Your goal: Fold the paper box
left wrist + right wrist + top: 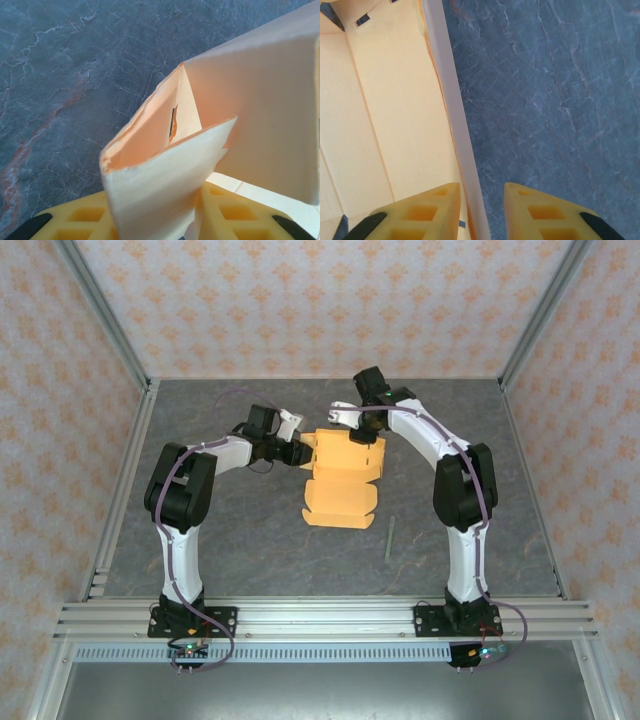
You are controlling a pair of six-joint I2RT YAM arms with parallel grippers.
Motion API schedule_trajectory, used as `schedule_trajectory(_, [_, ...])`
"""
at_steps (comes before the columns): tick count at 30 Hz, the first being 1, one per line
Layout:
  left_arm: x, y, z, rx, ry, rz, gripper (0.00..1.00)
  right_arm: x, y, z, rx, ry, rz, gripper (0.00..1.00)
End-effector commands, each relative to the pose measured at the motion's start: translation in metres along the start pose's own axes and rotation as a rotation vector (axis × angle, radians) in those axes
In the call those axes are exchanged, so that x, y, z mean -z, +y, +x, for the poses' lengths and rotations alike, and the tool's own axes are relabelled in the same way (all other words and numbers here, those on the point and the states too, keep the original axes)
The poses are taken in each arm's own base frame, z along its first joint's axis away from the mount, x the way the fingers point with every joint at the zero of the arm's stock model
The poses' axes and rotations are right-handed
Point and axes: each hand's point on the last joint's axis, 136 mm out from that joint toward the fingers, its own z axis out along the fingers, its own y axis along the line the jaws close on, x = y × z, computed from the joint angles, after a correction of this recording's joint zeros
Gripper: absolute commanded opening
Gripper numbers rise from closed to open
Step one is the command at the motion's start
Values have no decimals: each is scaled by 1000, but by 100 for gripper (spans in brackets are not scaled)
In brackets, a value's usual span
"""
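Box (340, 480), thin tan card, part-folded. Left gripper (156, 202) is pinching a raised flap on the side away from the stick (389, 538). Right gripper (482, 192) is standing narrow astride a wall, not yet clamping. Box is lying on the table (250, 550), just left of the stick. Probably handling light, floppy and easily creased; best gripped at flap edges beside creases.
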Motion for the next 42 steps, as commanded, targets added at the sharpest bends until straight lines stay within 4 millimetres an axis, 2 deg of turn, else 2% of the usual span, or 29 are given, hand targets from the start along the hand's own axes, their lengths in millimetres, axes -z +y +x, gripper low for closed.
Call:
schedule_trajectory(1, [4, 2, -5, -27, 3, -24, 35, -1, 1, -1, 4, 1, -28, 20])
schedule_trajectory(5, [4, 2, -5, -26, 4, -24, 35, 0, 0, -1, 7, 3, -26, 11])
schedule_trajectory(9, [4, 3, -5, -25, 4, -24, 35, -2, 1, 1, 13, 14, -26, 11])
schedule_trajectory(16, [5, 2, -5, -26, 3, -26, 35, -7, 1, 5, 19, 33, -29, 19])
schedule_trajectory(23, [4, 3, -5, -23, 3, -25, 35, -9, 0, 5, 19, 32, -25, 11])
schedule_trajectory(30, [8, -3, -9, -21, -14, -12, 36, 2, -6, 0, 32, 5, 37, 0])
schedule_trajectory(35, [14, -13, -11, -20, -29, 23, 41, 12, -14, -4, 44, -11, 153, 0])
schedule_trajectory(42, [10, -20, -6, -14, -17, 82, 51, 23, -19, -8, 53, -32, 254, 0])
